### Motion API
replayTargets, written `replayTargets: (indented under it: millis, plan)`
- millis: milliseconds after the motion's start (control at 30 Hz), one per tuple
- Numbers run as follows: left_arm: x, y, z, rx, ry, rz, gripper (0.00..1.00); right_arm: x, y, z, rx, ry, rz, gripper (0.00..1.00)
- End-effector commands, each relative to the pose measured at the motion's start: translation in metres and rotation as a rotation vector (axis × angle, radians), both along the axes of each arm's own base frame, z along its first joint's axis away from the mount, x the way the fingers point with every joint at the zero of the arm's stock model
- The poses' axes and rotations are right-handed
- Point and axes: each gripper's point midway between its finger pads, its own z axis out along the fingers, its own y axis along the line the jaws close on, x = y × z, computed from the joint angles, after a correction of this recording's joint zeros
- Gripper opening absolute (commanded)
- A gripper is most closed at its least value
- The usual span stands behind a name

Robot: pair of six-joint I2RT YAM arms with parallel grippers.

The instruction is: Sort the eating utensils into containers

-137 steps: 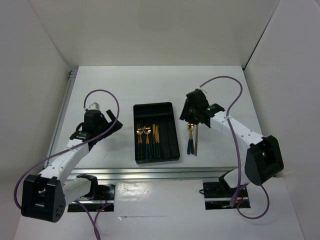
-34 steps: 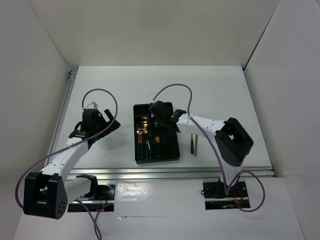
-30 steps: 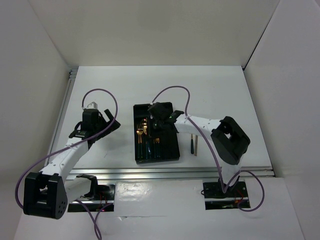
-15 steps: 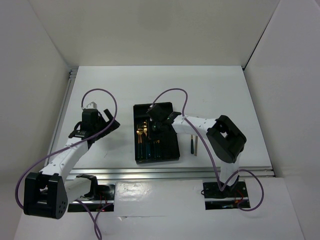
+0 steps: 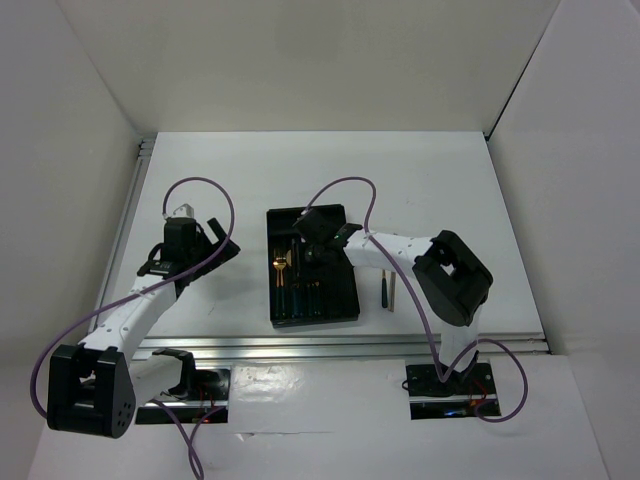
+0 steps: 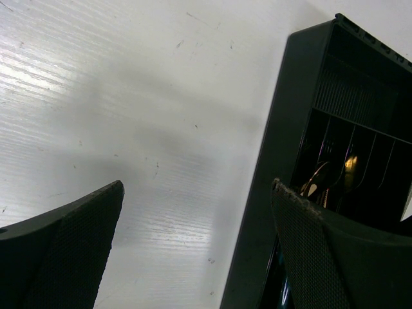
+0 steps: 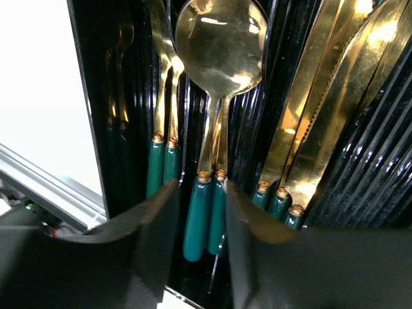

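Left wrist: tray wall (image 6: 265, 206) beside pincer (image 6: 197, 185)

White arm links (image 5: 128, 318), black joints (image 5: 455, 278), looping purple cables (image 5: 205, 184), black mesh-textured tool fingers (image 6: 64, 257).

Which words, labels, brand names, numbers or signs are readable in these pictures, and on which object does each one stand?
None: no view shows any readable text. The black tray, the gold spoons and the white table all carry no visible print.
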Motion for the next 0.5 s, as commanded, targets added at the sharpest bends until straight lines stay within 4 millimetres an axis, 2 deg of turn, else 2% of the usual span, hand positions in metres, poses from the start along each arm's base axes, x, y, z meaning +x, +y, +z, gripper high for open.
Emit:
replayTargets:
  millis: [0, 100, 167, 200, 267, 300, 333, 400, 433, 467]
  plan:
    - [0.008, 0.001, 0.009, 0.01, -0.042, -0.016, 1.0, 0.005, 0.009, 0.01, 0.008, -0.019, 0.003, 0.47]
    - [0.008, 0.001, 0.009, 0.01, -0.042, -0.016, 1.0, 0.005, 0.009, 0.012, 0.004, -0.024, 0.012, 0.52]
    - [0.008, 0.001, 0.009, 0.01, -0.042, -0.016, 1.0, 0.009, 0.012, 0.027, 0.026, -0.051, 0.021, 0.53]
    - [0.008, 0.001, 0.009, 0.01, -0.042, -0.016, 1.0, 0.007, 0.01, 0.026, 0.015, -0.048, 0.028, 0.53]
    - [0.005, 0.001, 0.005, 0.011, -0.032, -0.016, 1.0, 0.015, 0.005, 0.042, 0.002, -0.098, 0.009, 0.54]
    - [0.007, 0.001, 0.007, 0.01, -0.043, -0.016, 1.0, 0.018, 0.003, 0.046, -0.005, -0.127, 0.011, 0.59]
    - [0.007, -0.001, 0.007, 0.003, -0.043, -0.024, 1.0, 0.026, -0.002, 0.058, -0.001, -0.167, -0.005, 0.61]
    - [0.005, -0.001, 0.003, 0.004, -0.034, -0.024, 1.0, 0.037, -0.021, 0.06, -0.029, -0.21, -0.036, 0.62]
    - [0.005, -0.001, 0.007, 0.003, -0.046, -0.024, 1.0, 0.053, -0.038, 0.068, -0.019, -0.22, -0.078, 0.62]
    - [0.001, -0.003, 0.002, -0.003, -0.033, -0.032, 1.0, 0.059, -0.041, 0.074, 0.015, -0.219, -0.073, 0.62]
